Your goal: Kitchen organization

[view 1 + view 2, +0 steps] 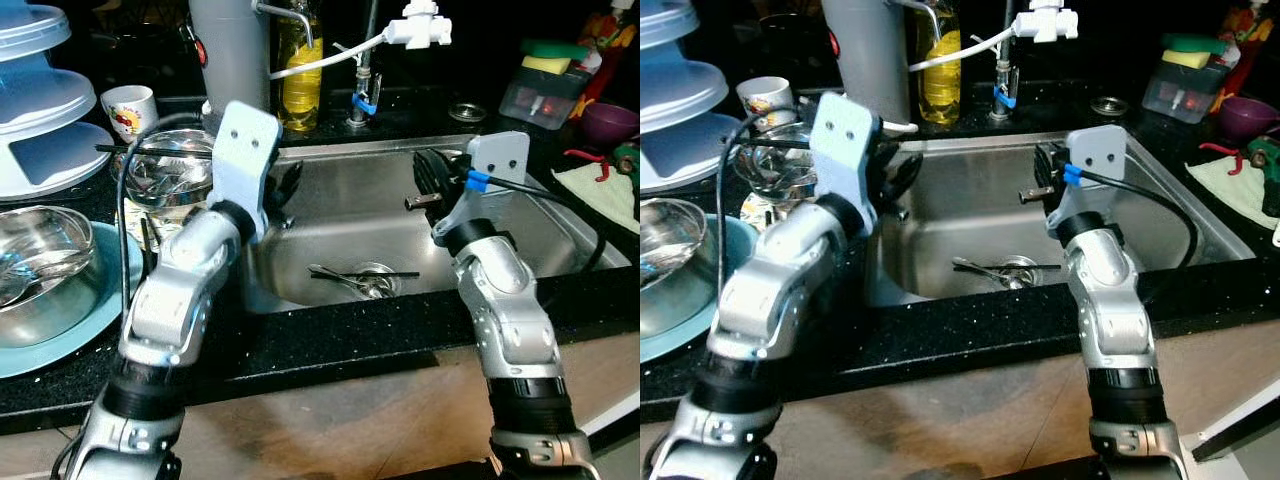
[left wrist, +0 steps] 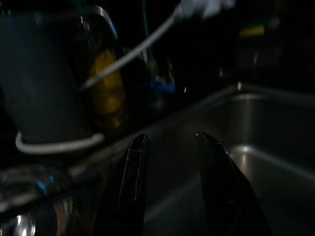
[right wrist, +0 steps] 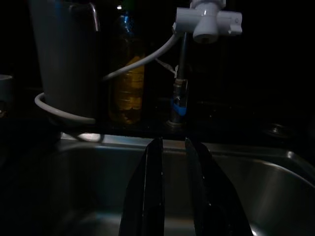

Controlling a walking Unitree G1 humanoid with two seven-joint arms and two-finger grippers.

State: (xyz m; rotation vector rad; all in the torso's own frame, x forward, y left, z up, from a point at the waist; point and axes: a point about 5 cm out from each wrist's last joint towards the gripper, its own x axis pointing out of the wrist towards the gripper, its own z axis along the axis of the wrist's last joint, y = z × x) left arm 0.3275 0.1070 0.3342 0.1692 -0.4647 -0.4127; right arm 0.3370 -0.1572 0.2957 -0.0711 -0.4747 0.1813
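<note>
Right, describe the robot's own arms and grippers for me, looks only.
Both arms are jointed silver metal segments with black ribbed collars near the base. Each wrist carries a pale grey flat plate with two small holes. The left gripper and right gripper each end in two long, glossy black jaws. A black cable loops along each arm; the right arm's cable has a blue tag at the plate.

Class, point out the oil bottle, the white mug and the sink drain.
Oil bottle (image 1: 300,90), left eye view, yellow body.
White mug (image 1: 129,108), left eye view, front wall.
Sink drain (image 1: 374,279), left eye view, metal strainer at the basin's bottom.
</note>
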